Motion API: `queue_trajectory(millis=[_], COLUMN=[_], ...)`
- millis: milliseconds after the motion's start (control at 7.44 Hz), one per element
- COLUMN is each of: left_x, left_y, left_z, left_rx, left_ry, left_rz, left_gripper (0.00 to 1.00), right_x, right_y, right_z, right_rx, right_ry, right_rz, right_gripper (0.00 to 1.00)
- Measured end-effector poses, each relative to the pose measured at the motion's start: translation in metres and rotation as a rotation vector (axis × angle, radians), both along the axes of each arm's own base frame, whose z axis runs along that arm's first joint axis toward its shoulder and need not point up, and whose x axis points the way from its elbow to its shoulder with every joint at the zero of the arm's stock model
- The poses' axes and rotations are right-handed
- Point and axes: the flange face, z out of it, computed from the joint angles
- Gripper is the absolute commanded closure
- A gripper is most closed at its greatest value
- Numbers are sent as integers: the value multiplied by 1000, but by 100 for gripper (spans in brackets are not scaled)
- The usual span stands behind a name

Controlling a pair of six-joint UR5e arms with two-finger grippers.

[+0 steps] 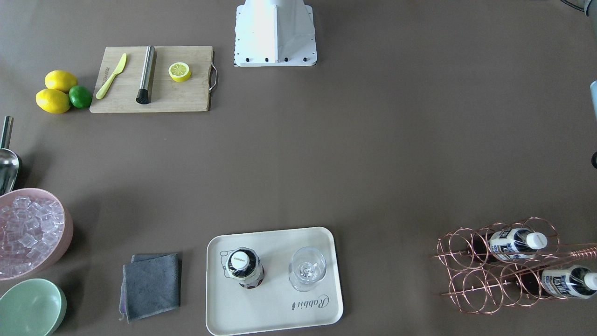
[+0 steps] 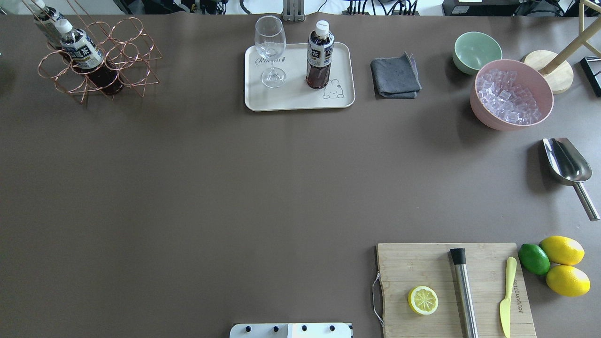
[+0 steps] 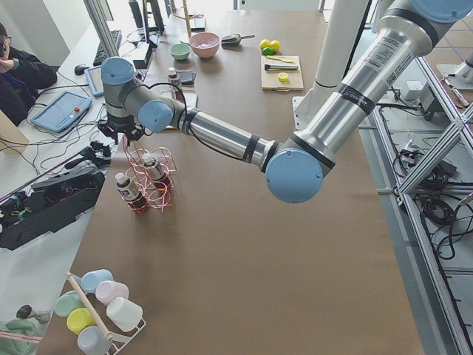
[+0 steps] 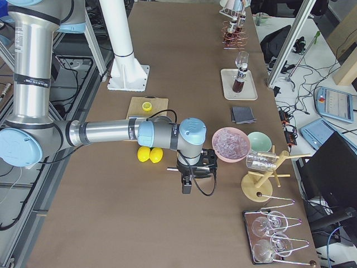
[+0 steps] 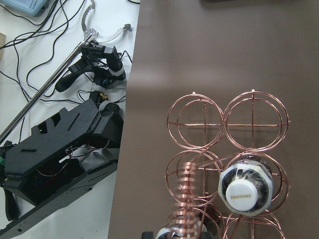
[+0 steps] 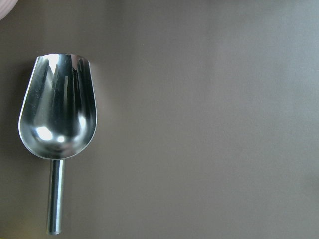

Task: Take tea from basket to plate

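Left gripper [image 3: 118, 135] above the basket [image 3: 161, 194], upper left of the left-side view; partly open and opening.

Front view: one tea bottle [image 1: 244, 268] upright on the plate [image 1: 275, 317], bottom centre, beside a glass [image 1: 306, 268]. Two other bottles [image 1: 515, 243] in the basket, lower right.

Likely step: letting go of the basket's coiled handle.

Left wrist view alone: straight down on a white cap [image 5: 244, 191], lower right, with the coiled handle [image 5: 188, 199] blurred beside it. Next: centring over that cap, clear of the handle.

Right-side view: right gripper [image 4: 193, 177] at centre, state impossible to tell.

Right wrist view: only a scoop [image 6: 59, 117].

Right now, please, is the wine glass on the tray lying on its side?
No, the wine glass stands upright on the tray.
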Motion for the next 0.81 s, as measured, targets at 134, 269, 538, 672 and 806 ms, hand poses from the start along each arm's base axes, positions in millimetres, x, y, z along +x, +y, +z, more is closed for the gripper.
queue_trajectory(millis=[134, 269, 538, 672, 806], left_x=[0, 0, 0, -1, -2], left_y=[0, 0, 1, 1, 2], left_z=[-1, -3, -2, 0, 0], left_rx=[16, 25, 20, -4, -20], left_ry=[2, 3, 6, 16, 24], left_rz=[0, 0, -6, -21, -31], left_gripper=[41, 26, 2, 2, 2], right_x=[0, -1, -1, -1, -1], right_y=[1, 2, 9, 10, 10], right_z=[2, 2, 5, 6, 6], right_rx=[-2, -6, -16, -18, -18], right_ry=[-3, -8, -21, -25, -26], right_rz=[0, 1, 4, 5, 5], right_gripper=[0, 0, 0, 0, 0])
